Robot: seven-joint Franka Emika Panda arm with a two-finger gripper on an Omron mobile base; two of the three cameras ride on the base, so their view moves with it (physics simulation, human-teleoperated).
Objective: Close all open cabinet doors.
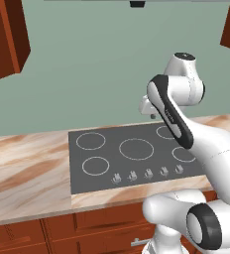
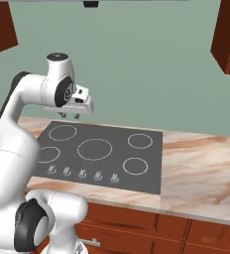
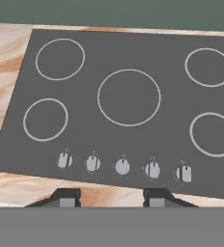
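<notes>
Cabinet doors (image 1: 3, 39) at upper left & upper right of frame look rigid, hinged, best pushed on flat panel w/ pincer (image 3: 111, 195), now spread wide and empty, above cooktop (image 3: 128, 111).

Arm folded high, wrist bent forward; gripper (image 2: 70, 115) pointing down, 2 fingertips (image 3: 65, 197) apart (holding nothing).

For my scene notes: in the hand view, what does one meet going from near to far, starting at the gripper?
Gripper → front strip of the marble counter → row of five knobs → burner rings of the cooktop → back strip of counter → green wall.
</notes>
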